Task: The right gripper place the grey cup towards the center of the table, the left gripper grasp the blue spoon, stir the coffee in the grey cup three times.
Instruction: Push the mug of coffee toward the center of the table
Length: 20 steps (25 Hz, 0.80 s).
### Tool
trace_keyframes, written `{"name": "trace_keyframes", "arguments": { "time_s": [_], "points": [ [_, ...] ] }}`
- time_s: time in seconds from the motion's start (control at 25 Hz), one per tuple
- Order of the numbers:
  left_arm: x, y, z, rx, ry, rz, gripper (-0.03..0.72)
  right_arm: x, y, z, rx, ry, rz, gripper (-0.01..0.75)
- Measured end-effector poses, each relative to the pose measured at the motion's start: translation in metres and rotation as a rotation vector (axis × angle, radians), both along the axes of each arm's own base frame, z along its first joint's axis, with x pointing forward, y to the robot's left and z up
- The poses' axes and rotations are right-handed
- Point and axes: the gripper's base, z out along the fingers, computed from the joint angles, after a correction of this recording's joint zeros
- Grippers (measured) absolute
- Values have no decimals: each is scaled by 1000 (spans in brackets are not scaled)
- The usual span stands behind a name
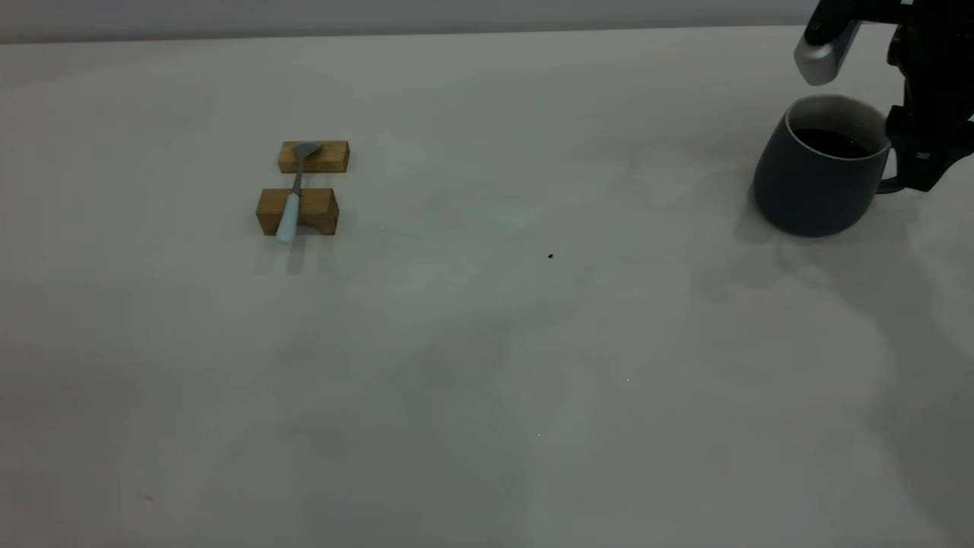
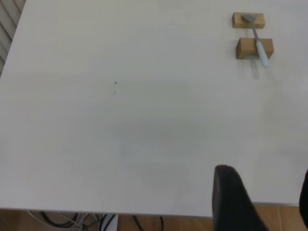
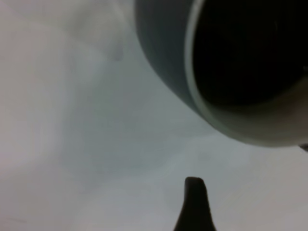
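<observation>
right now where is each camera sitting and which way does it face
Exterior: off the rig, angled down across the table; the right gripper is at the grey cup of coffee.
Left wrist: high near the table edge, facing the far blue spoon on wooden blocks; a dark finger shows.
Right wrist: close above the cup; one fingertip shows.
Shared: exterior and left wrist both show the spoon.

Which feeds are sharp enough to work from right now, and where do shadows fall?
Exterior view: dim but sharp, soft shadows beside the dark blue-grey cup. Left wrist view: bright, even, clear. Right wrist view: the cup fills the frame, badly blurred.
</observation>
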Motion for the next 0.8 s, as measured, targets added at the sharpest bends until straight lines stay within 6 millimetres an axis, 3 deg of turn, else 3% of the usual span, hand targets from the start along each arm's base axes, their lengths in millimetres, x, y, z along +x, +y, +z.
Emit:
{"name": "trace_keyframes", "arguments": {
  "time_s": [0.4, 0.8],
  "points": [
    [0, 0, 0, 0, 0, 0, 419, 11, -26, -9, -14, -60, 38, 628],
    [0, 0, 0, 0, 0, 0, 419, 18, -22, -35, -8, -91, 199, 622]
  ]
}}
